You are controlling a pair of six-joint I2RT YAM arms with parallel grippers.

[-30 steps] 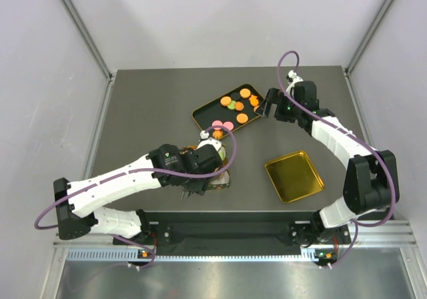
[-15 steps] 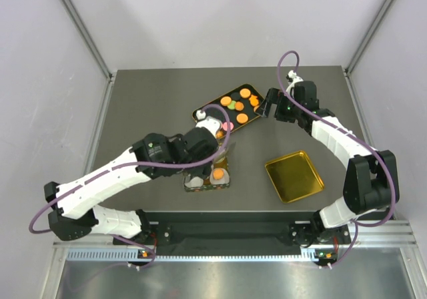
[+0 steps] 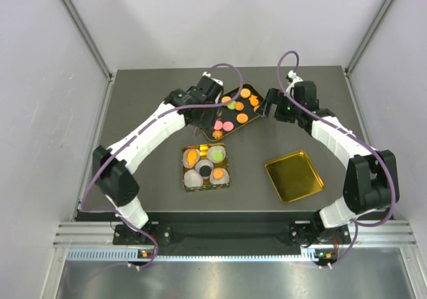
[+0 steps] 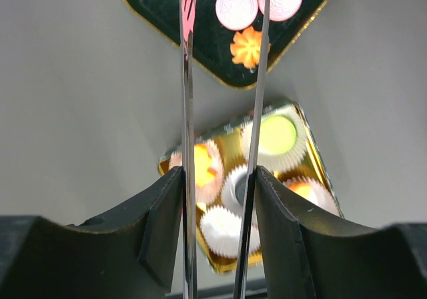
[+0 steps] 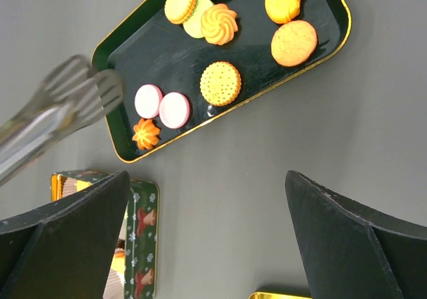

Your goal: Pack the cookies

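Observation:
The cookies (image 3: 241, 105) lie on a black gold-rimmed tray (image 3: 200, 117): several orange ones, a green one, two pink ones (image 5: 162, 105) and an orange flower-shaped one (image 4: 246, 47). My left gripper (image 3: 199, 107) is shut on metal tongs (image 4: 189, 79), whose tips hang over the tray's left end, empty and blurred in the right wrist view (image 5: 80, 89). A tin (image 3: 184, 172) of white paper cups holds two orange, a green and a dark cookie; one cup (image 4: 223, 229) is empty. My right gripper (image 3: 270, 103) is open and empty beside the tray's right end.
A gold lid (image 3: 293, 175) lies upturned at the front right. The tin's side (image 5: 140, 245) has a green festive print. Grey walls enclose the dark table on three sides.
My left arm has swung from over the tin up to the tray, carrying the tongs. The tin is now uncovered. The right arm has not moved.

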